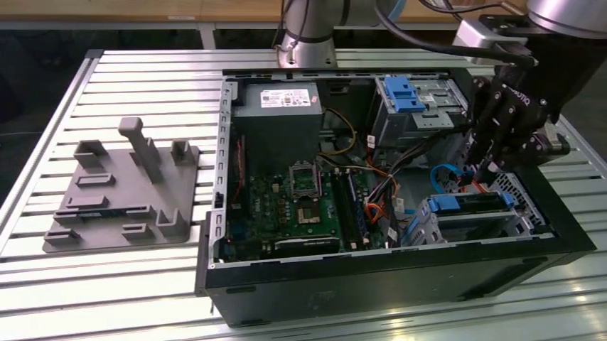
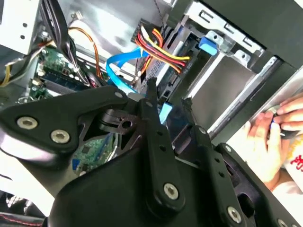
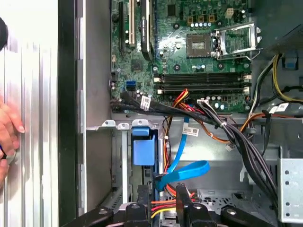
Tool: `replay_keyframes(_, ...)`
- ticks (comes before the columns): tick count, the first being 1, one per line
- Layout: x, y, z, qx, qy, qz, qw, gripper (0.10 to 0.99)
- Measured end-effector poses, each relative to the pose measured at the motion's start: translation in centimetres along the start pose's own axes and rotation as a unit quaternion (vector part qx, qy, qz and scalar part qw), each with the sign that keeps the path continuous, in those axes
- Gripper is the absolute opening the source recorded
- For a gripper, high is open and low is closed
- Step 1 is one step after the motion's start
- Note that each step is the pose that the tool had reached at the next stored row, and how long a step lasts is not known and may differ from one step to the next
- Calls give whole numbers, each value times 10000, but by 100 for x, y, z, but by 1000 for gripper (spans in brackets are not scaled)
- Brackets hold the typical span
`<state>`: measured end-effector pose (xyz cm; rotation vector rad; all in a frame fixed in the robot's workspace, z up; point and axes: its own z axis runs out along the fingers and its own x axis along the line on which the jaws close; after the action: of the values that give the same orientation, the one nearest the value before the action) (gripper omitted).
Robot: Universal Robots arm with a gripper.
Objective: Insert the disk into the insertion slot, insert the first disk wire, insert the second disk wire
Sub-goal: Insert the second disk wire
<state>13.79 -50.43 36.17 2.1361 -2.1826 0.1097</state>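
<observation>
- Since the flat grey hard drive in its bright blue plastic carrier (image 1: 470,204) sits inside the perforated silver sheet-metal cage (image 1: 524,222), near end, exterior view's right, insertion looks done.
- My black pincer (image 2: 169,98) is at the thin light-blue ribbon cable (image 3: 189,171), which is seemingly not yet plugged in; I cannot tell whether it grips.

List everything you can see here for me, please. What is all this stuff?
table: one, silver slats, under everything
computer case: one, black, open, on the table
stand: one, grey, on the table at the exterior view's left of the case
circuit board: one, green, inside the case
power box: one, grey, beside the board
cage: one, silver, inside the case at the exterior view's right
disk: one, grey with blue frame, in the cage
latch: one, blue, on the taller bay
flat cable: one, light blue, near the cage
thin cable: one, orange, by the board
wire bundle: one, red, yellow and black, near the cage
person's hands: two, outside the case
robot arm: one, silver and black, over the cage
</observation>
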Motion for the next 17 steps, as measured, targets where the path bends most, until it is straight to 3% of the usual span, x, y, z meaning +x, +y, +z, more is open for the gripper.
replay_keyframes(4, -2, 6, 3, 29, 94, -240, 9997, 369)
replay_keyframes(9, -9, 25, 11, 68, 128, -559, 9983, 369)
replay_keyframes(12, -19, 99, 17, 71, 149, -592, 9981, 369)
replay_keyframes(15, -18, 143, 18, 74, 246, -646, 9976, 369)
replay_keyframes(17, -18, 144, 19, 76, 257, -665, 9974, 369)
